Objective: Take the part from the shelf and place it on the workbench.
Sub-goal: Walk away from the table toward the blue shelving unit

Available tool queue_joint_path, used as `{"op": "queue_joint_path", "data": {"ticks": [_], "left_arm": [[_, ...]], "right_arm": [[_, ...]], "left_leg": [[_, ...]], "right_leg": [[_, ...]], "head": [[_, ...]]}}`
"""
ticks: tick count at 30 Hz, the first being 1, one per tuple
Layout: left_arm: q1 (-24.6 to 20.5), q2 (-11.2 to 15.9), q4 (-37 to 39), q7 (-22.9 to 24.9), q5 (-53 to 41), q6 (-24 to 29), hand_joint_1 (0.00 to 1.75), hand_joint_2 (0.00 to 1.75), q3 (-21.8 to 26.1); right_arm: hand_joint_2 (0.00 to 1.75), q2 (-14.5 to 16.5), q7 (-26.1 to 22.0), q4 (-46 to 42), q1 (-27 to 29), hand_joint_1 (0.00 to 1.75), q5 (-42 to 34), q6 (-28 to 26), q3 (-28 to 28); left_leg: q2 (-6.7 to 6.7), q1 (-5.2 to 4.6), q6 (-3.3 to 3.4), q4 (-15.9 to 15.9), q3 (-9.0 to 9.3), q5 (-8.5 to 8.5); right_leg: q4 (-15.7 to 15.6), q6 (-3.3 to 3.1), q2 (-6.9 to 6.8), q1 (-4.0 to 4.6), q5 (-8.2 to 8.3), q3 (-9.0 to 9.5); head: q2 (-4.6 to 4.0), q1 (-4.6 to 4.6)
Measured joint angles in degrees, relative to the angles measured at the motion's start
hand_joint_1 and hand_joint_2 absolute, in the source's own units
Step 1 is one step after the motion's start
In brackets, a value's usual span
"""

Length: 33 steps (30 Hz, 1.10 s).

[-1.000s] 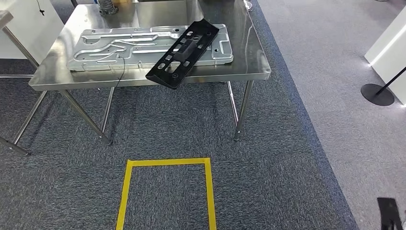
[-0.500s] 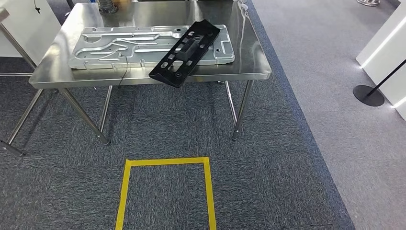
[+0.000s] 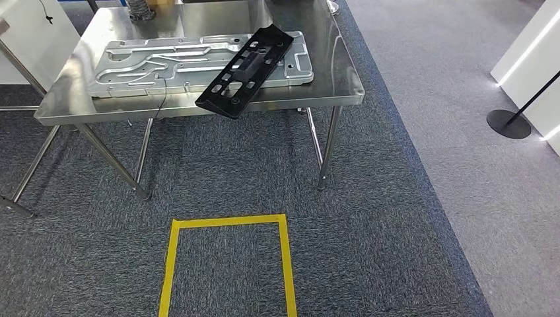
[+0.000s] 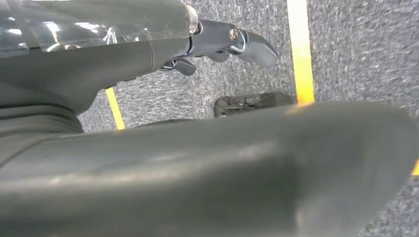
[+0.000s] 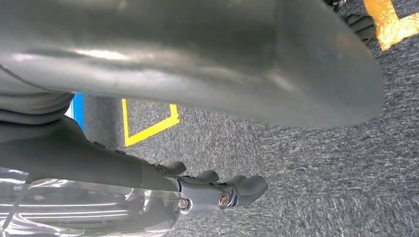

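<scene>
At 12 o'clock, the part (image 3: 245, 69) overhangs the worktop (image 3: 333, 79): probably rigid, light; grip a long edge. Left hand (image 4: 225, 43) and right hand (image 5: 217, 192): fingers apart, empty.

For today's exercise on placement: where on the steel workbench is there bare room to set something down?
Bare steel lies along the workbench's right end and the far strip behind the silver plate. The middle is crowded: the black part lies across the plate, overhanging the front edge.
</scene>
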Motion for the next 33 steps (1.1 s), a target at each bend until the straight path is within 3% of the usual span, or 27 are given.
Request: {"op": "queue_joint_path", "data": {"ticks": [1,2,3,5,7,10,11,13,15,16,17,18,19,20,22,23,25,27,29,30,31,32,33], "left_arm": [[0.0,0.0,0.0,0.1,0.0,0.0,0.0,0.0,-0.1],[0.0,0.0,0.0,0.1,0.0,-0.1,0.0,0.0,-0.2],[0.0,0.0,0.0,0.2,0.0,-0.2,0.0,0.0,-0.3],[-0.1,0.1,0.0,0.2,0.0,-0.4,0.0,0.0,-0.4],[-0.3,0.1,0.0,0.2,0.0,-0.6,0.0,0.0,-0.5],[-0.3,0.1,0.0,0.3,0.0,-0.8,0.0,0.0,-0.6],[-0.3,0.1,0.0,0.3,0.0,-0.8,0.0,0.0,-0.6],[-0.4,0.1,0.0,0.3,-0.1,-0.8,0.0,0.0,-0.6],[-0.4,0.1,0.0,0.3,-0.1,-0.8,0.0,0.0,-0.6],[-0.3,0.1,0.0,0.3,-0.2,-0.8,0.0,0.0,-0.7],[-0.3,0.1,0.0,0.3,-0.2,-0.9,0.0,0.0,-0.7],[-0.3,0.1,0.0,0.3,-0.2,-0.9,0.0,0.0,-0.8],[-0.3,0.1,0.0,0.3,-0.3,-0.9,0.0,0.0,-0.8],[-0.4,0.1,0.0,0.2,-0.3,-0.9,0.0,0.0,-0.8],[-0.5,0.0,0.0,0.1,-0.4,-0.9,0.0,0.0,-0.8],[-0.5,-0.1,0.0,0.0,-0.5,-0.9,0.0,0.0,-0.9],[-0.6,-0.1,0.0,0.0,-0.6,-1.0,0.0,0.0,-0.9],[-0.5,-0.1,0.0,0.0,-0.7,-1.0,0.0,0.0,-0.9],[-0.4,-0.1,0.0,0.0,-0.7,-1.0,0.0,0.0,-0.9],[-0.4,-0.1,0.0,0.0,-0.8,-0.9,0.0,0.0,-0.9],[-0.3,-0.1,0.0,0.0,-0.8,-0.9,0.0,0.44,-0.9],[-0.3,-0.1,0.0,0.2,-0.8,-0.7,0.0,0.87,-1.0],[-0.3,-0.1,0.0,0.4,-0.8,-0.5,0.0,1.31,-1.0]], "right_arm": [[0.0,0.1,0.0,0.0,0.0,0.0,0.1,0.0,0.0],[0.0,0.2,0.0,0.0,0.0,0.0,0.1,0.0,0.0],[0.0,0.2,0.0,0.0,0.0,0.0,0.1,0.0,0.0],[0.0,0.3,-0.1,0.0,0.0,0.0,0.2,0.1,0.0],[0.0,0.4,-0.1,0.0,0.0,0.0,0.2,0.2,0.0],[0.0,0.4,-0.2,0.0,0.1,0.0,0.3,0.4,0.0],[0.0,0.4,-0.3,0.0,0.2,0.0,0.3,0.4,0.0],[0.0,0.4,-0.4,0.0,0.3,0.0,0.4,0.4,0.0],[0.0,0.4,-0.4,0.0,0.3,0.0,0.4,0.5,0.0],[0.0,0.5,-0.4,0.0,0.3,0.0,0.4,0.5,0.0],[0.0,0.4,-0.4,0.0,0.2,0.0,0.4,0.4,0.0],[0.0,0.4,-0.4,0.0,0.2,0.0,0.4,0.4,0.0],[0.0,0.4,-0.5,0.0,0.2,0.0,0.4,0.4,0.0],[0.0,0.4,-0.5,0.0,0.2,0.0,0.4,0.3,0.0],[0.0,0.4,-0.6,0.0,0.0,0.0,0.4,0.3,0.0],[0.0,0.4,-0.7,0.0,-0.1,0.0,0.4,0.2,0.0],[0.0,0.4,-0.8,0.0,-0.2,0.0,0.4,0.1,0.0],[0.87,0.5,-0.8,0.0,-0.1,0.0,0.4,0.0,0.0],[1.75,0.5,-0.9,0.0,-0.1,0.0,0.4,0.0,0.0],[1.75,0.5,-0.9,0.0,0.0,0.0,0.4,0.0,0.0],[1.75,0.6,-0.9,0.1,0.1,0.0,0.3,0.2,0.0],[1.31,0.6,-0.8,0.1,0.1,0.0,0.1,0.5,0.0],[0.87,0.7,-0.7,0.1,0.2,0.0,-0.1,1.0,0.0]], "left_leg": [[0.01,0.2,-0.25,2.9,-1.02,-1.19],[0.01,0.4,-0.45,4.0,-1.12,-1.27],[0.01,0.6,-0.6,2.8,-0.15,-0.32],[-0.03,1.02,-0.83,-4.7,4.24,2.83],[-0.36,1.02,-0.4,-10.6,7.17,4.62],[-0.6,0.66,1.06,-11.4,6.74,5.46],[-0.5,0.62,1.58,-11.4,6.35,5.95],[-0.28,0.63,2.54,-11.6,5.28,7.05],[-0.12,0.36,2.99,-11.6,3.91,8.06],[-0.06,0.16,3.07,-11.5,3.17,8.59],[0.0,-0.05,3.11,-11.5,2.41,9.13],[0.05,-0.25,3.13,-11.4,1.67,9.66],[0.06,-0.43,3.12,-11.3,1.02,10.15],[0.07,-0.55,3.1,-11.2,0.47,10.61],[0.12,-0.79,2.8,-11.0,-0.23,11.49],[0.21,-0.78,2.56,-11.0,-0.41,11.94],[0.38,-0.65,1.89,-11.3,-0.61,12.95],[0.29,-0.56,1.22,-10.8,-1.14,12.17],[0.15,-0.36,0.56,-6.4,-2.62,7.45],[0.13,-0.18,0.21,-2.8,-3.56,4.63],[0.13,0.04,-0.12,0.8,-4.31,2.8],[0.14,0.26,-0.41,3.5,-4.57,2.33],[0.14,0.46,-0.65,4.5,-4.02,3.13]], "right_leg": [[0.1,0.04,0.0,0.01,0.16,-0.27],[0.2,0.15,0.01,-0.03,0.32,-0.53],[0.4,0.3,0.03,-0.1,0.46,-0.78],[0.9,0.75,0.09,-0.28,0.71,-1.32],[1.6,1.49,0.18,-0.2,0.96,-1.96],[1.7,2.89,0.27,-0.27,1.76,-2.5],[2.0,3.24,0.28,-0.42,1.36,-2.75],[5.2,3.59,0.26,-0.59,-2.27,-4.04],[12.3,3.58,0.22,-0.48,-8.03,-6.03],[15.5,3.52,0.22,-0.39,-9.83,-6.6],[17.4,3.36,0.22,-0.25,-10.32,-6.42],[17.3,3.09,0.22,-0.07,-9.53,-5.25],[15.1,2.66,0.22,0.21,-7.93,-3.03],[11.4,2.05,0.22,0.59,-6.42,-0.01],[3.0,0.79,0.09,1.36,-5.68,5.8],[0.3,0.36,0.05,1.66,-5.97,7.37],[-1.5,-0.18,-0.01,1.82,-5.8,7.75],[-2.0,-0.75,-0.15,1.56,-4.47,7.0],[-2.4,-1.07,-0.32,1.25,-3.15,5.79],[-2.3,-1.18,-0.35,1.22,-2.63,5.08],[-2.3,-1.13,-0.39,1.19,-2.14,4.39],[-2.2,-1.03,-0.44,1.14,-1.67,3.71],[-2.0,-0.87,-0.47,1.06,-1.25,3.0]], "head": [[0.0,0.0],[0.0,0.0],[0.0,0.0],[-0.01,0.0],[-0.01,0.0],[0.0,0.01],[0.0,0.01],[-0.01,0.01],[-0.01,0.01],[-0.01,0.01],[0.0,0.0],[-0.01,0.0],[-0.01,0.0],[0.0,0.0],[-0.01,0.0],[-0.01,0.0],[-0.01,0.0],[-0.01,0.01],[-0.01,0.0],[-0.01,0.0],[-0.01,0.0],[-0.01,0.0],[-0.02,0.0]]}}
